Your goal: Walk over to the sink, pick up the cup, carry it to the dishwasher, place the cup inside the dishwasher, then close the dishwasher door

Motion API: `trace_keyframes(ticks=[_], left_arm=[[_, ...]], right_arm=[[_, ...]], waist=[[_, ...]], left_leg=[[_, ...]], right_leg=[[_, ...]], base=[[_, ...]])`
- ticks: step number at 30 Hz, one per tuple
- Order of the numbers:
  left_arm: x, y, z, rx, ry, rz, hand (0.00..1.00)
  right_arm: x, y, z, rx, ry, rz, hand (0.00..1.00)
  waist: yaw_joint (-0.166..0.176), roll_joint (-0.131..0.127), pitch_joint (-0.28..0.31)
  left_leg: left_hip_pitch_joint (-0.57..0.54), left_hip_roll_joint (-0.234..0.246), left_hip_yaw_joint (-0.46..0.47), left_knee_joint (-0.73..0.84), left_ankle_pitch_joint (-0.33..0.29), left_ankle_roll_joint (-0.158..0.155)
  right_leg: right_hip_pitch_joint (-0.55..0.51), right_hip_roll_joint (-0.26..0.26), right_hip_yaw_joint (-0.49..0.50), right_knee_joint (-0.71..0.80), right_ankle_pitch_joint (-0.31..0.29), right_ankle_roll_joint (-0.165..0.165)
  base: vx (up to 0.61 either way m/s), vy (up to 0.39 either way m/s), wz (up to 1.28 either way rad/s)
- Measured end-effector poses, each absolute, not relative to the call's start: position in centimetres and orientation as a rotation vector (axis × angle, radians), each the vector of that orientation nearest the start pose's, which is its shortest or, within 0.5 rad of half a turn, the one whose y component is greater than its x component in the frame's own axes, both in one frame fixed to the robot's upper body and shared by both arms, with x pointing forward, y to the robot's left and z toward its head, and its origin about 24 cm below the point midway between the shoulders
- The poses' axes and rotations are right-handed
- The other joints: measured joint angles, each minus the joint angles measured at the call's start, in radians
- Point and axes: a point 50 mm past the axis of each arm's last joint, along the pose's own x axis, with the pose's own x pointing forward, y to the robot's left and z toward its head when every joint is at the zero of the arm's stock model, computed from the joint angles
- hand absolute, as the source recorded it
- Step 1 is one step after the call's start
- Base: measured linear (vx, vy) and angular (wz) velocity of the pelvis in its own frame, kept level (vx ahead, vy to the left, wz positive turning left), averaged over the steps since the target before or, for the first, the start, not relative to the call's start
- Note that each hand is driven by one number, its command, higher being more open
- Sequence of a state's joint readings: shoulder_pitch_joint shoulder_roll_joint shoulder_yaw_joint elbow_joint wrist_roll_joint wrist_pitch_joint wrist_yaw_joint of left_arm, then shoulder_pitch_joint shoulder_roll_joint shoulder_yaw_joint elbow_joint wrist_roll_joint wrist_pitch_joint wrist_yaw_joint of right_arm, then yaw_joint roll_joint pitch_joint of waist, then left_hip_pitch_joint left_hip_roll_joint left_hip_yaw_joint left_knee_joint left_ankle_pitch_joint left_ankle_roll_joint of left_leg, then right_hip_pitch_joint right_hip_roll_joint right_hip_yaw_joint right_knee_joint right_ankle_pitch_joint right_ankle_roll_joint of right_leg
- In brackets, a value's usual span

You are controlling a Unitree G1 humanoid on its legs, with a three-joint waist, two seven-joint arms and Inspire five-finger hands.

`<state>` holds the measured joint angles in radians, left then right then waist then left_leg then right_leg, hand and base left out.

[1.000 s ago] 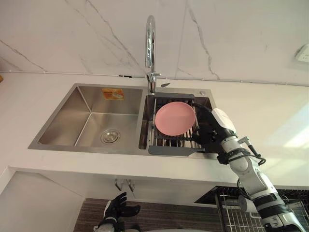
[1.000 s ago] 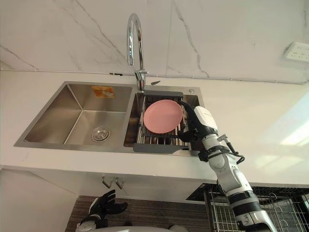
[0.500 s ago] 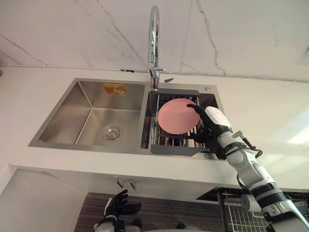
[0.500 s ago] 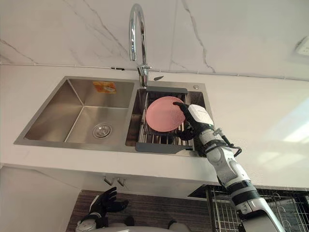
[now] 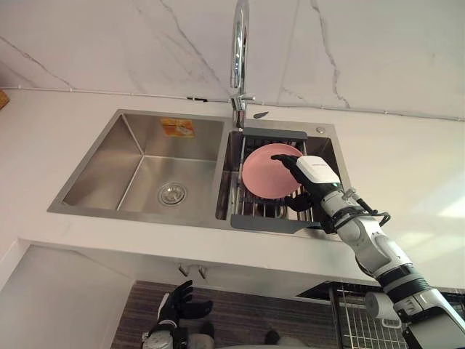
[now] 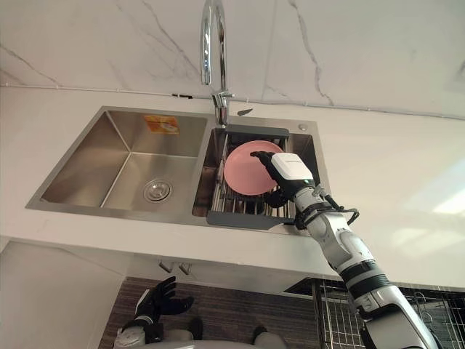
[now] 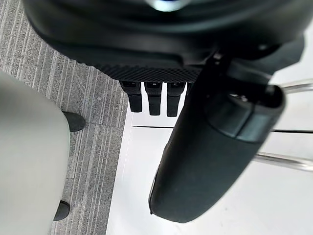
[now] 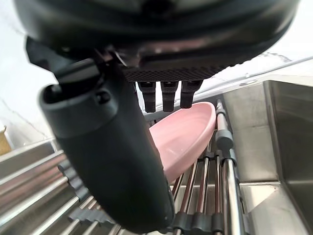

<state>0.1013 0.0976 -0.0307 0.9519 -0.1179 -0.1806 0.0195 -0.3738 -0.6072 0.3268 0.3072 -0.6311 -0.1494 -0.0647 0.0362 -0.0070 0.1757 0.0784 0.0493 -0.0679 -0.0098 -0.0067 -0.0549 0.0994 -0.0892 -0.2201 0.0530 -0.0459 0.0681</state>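
Right wrist view showed the right hand (image 8: pixel 112 161) open, fingers straight and apart from the thumb, just above the pink plate (image 8: pixel 186 137). The plate leaned on the rack (image 8: pixel 227 166) in the sink's (image 5: pixel 116 174) right basin. The left hand (image 5: pixel 174 309) hung open.

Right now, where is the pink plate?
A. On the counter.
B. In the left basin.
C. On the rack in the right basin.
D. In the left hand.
C: the plate leans on the rack in the right basin, with the open right hand at its edge.
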Motion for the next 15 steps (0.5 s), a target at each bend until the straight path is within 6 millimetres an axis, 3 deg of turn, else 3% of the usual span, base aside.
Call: trace_keyframes(ticks=[15], left_arm=[[12.33, 18.63, -14.38, 0.005, 0.856, 0.118, 0.9]], right_arm=[[32.45, -20.28, 8.61, -1.434, -0.191, 0.246, 0.9]], waist=[[0.005, 0.001, 0.006]], left_leg=[[-0.023, -0.002, -0.005, 0.013, -0.001, -0.001]], right_leg=[[-0.015, -0.002, -0.003, 0.003, 0.0, 0.0]], base=[[-0.01, -0.002, 0.01]])
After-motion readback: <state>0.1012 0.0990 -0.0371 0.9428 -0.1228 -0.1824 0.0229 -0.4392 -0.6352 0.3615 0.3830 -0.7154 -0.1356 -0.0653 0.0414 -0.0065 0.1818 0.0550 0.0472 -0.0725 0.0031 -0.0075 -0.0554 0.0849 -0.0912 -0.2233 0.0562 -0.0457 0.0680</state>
